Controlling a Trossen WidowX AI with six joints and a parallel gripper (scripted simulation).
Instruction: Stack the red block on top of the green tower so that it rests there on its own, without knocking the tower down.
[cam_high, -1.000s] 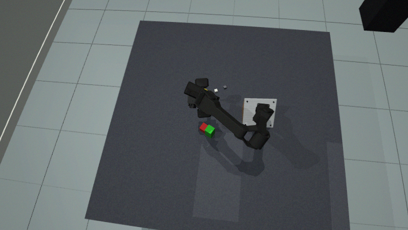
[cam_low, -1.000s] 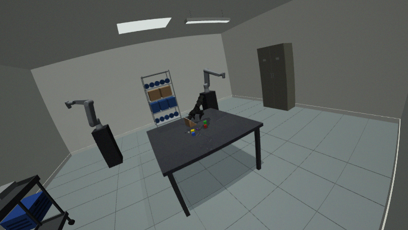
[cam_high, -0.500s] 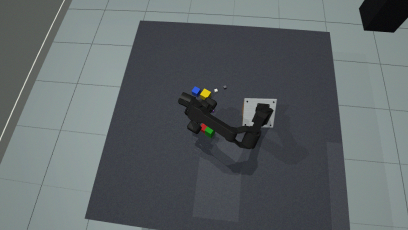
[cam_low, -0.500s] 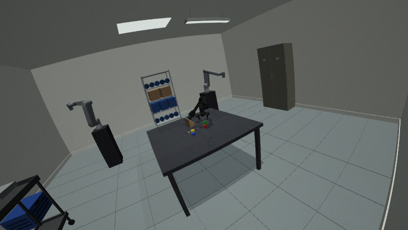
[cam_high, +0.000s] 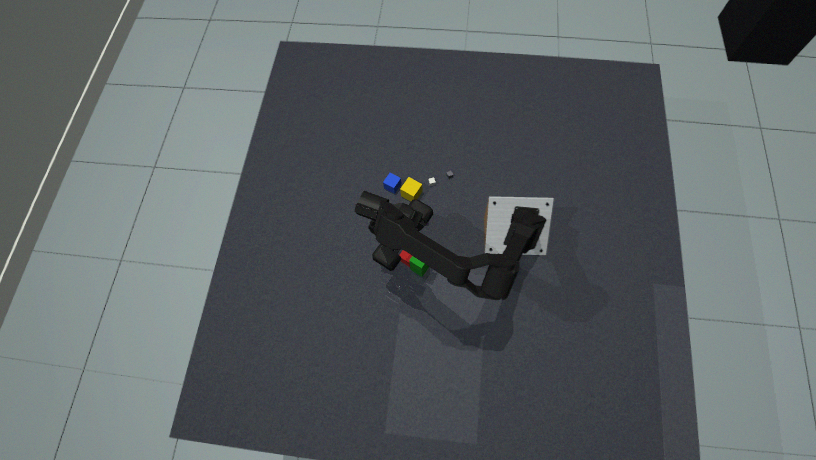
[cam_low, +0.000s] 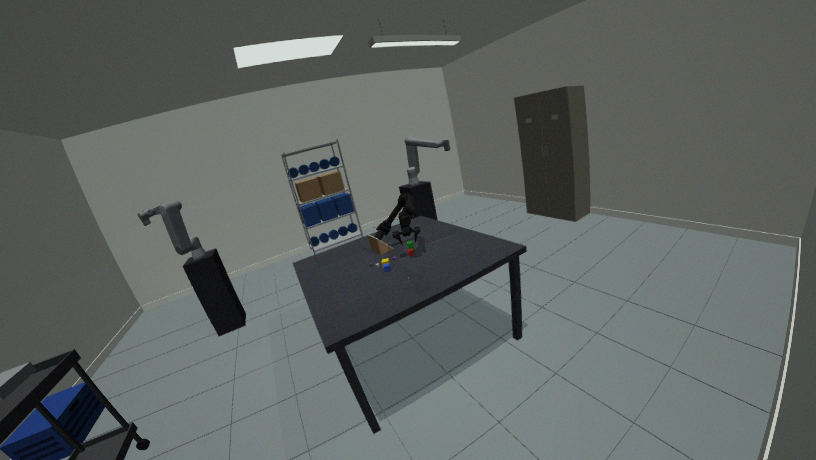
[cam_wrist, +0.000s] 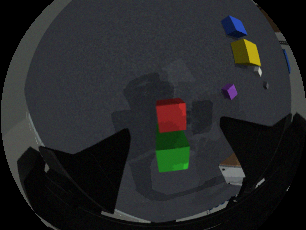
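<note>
We hold our pincer (cam_high: 402, 235) (cam_low: 406, 235) (cam_wrist: 177, 127) wide open with nothing between its fingers, above the counter (cam_high: 308, 342) (cam_low: 400, 297) (cam_wrist: 100, 65), where the red block (cam_high: 405, 257) (cam_low: 410, 252) (cam_wrist: 171, 117) sits right beside the green tower (cam_high: 418, 266) (cam_low: 410, 244) (cam_wrist: 173, 158), not on top of it
</note>
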